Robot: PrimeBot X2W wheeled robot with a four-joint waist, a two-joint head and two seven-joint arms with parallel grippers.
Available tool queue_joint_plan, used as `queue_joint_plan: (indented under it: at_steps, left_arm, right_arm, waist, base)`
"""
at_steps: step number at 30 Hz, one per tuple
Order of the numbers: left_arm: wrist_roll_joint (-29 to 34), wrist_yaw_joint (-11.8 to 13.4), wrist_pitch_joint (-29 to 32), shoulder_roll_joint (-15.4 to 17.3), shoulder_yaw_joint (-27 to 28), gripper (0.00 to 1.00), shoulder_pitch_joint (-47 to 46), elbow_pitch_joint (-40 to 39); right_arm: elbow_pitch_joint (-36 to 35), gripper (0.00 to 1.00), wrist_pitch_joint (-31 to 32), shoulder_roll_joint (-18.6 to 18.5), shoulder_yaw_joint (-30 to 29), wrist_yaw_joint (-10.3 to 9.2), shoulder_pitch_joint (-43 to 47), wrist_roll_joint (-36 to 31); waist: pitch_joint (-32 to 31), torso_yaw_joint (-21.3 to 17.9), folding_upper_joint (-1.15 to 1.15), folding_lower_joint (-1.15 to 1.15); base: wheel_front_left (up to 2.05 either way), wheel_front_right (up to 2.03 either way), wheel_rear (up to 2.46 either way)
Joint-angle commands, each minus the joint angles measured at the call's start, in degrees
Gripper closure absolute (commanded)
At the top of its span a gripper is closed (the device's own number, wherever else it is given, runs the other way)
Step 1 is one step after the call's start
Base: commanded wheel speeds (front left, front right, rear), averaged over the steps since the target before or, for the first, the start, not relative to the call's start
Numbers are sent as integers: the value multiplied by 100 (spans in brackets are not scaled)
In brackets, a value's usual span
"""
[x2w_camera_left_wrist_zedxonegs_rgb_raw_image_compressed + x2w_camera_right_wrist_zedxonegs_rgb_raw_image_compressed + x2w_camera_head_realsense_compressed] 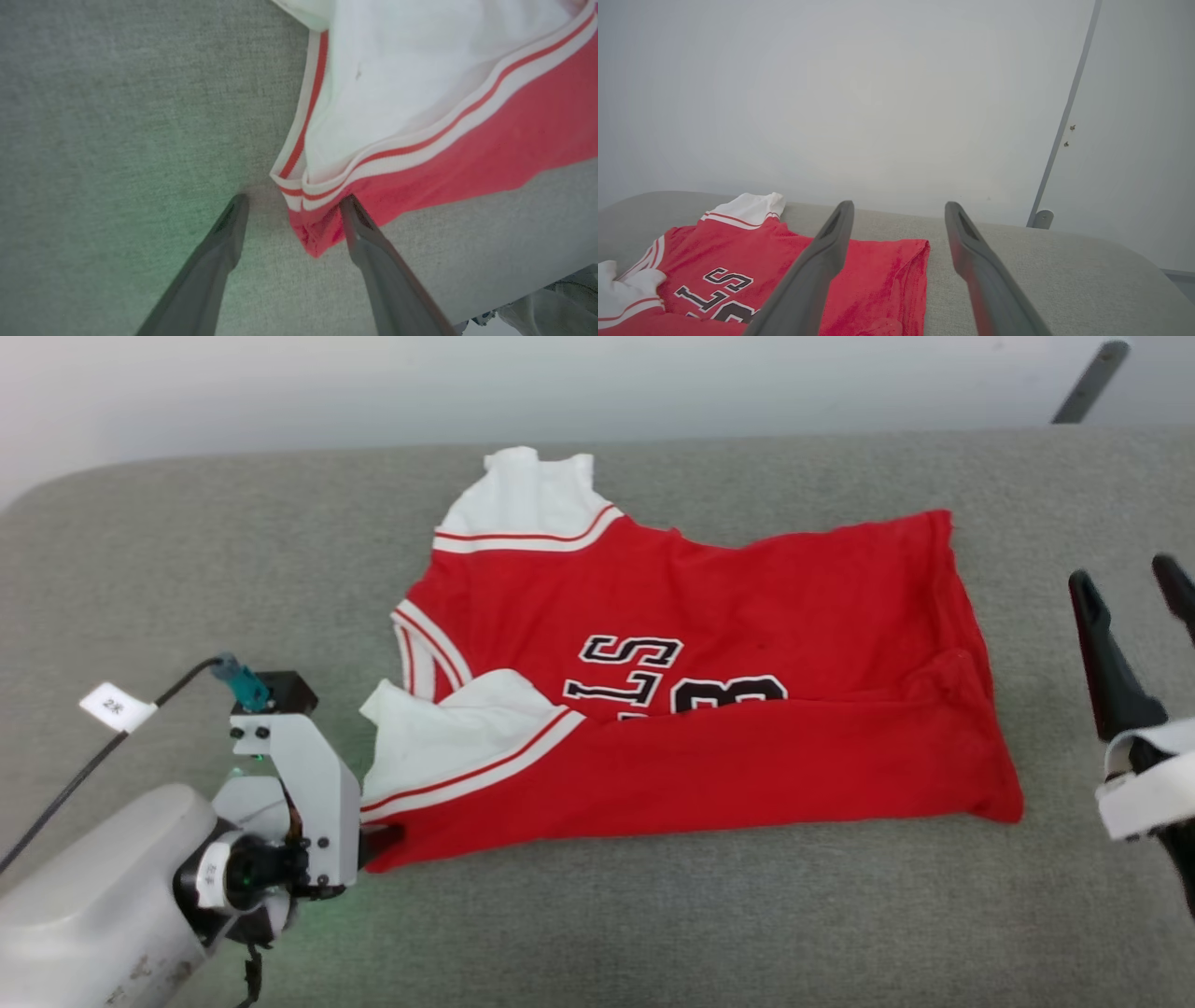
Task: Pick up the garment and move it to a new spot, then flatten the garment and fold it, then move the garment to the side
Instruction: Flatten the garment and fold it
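At the left, the left gripper (378, 840) sits low on the grey cushion (653, 915), its two fingers spread wide. The near-left corner of the garment (747, 775) lies loose between them in the left wrist view (294, 200). One finger is right at the cloth's edge, but nothing is pinched. It looks placed there because that corner is the handle for the next fold or tug.

The garment lies in the middle of the cushion, with its long axis running left to right. The neck and both white sleeves are at the left end and the hem is at the right. Its near long edge is turned up over the front, hiding the lower part of the black lettering (a first fold, I'd guess, and a rumpled one).

Off to the right, the right gripper (1125, 577) hangs above the cushion, clear of the hem. Its fingers are parted wide and hold nothing, and the right wrist view (899, 205) looks over the shirt toward the pale wall (878, 93).
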Motion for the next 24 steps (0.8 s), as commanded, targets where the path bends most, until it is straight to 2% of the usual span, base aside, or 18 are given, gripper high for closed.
queue_joint_plan:
  at_steps: [1, 5, 7, 12, 15, 24]
  left_arm:
    - [-61, -17, -18, -102, 21, 0, 62, 189]
    - [-108, -176, -54, -333, -27, 0, 84, 668]
    - [-167, -344, -39, -463, -29, 100, 81, 838]
    - [-116, -632, -29, -593, -82, 100, 2, 1159]
    - [-67, -720, -23, -698, -104, 100, -109, 1277]
    - [-38, -921, -114, -966, -49, 100, -374, 1523]
  right_arm:
    - [-160, 0, 149, 138, -141, -6, 187, -70]
    - [-529, 0, 526, 341, -345, -5, 546, -213]
    - [-659, 0, 674, 430, -445, -6, 689, -222]
    - [-749, 0, 1153, 679, -631, -6, 989, -245]
    - [-662, 0, 1444, 735, -683, -6, 1030, -234]
    - [194, 0, 2678, 715, -583, -5, 789, -103]
  waist:
    - [90, -133, 0, 0]
    - [165, -218, 0, 0]
    - [200, -240, 0, 0]
    - [259, -239, 0, 0]
    - [295, -200, 0, 0]
    - [447, 35, 0, 0]
  base:
    - [0, 0, 0]
    - [0, 0, 0]
    - [0, 0, 0]
    - [0, 0, 0]
    - [0, 0, 0]
    - [0, 0, 0]
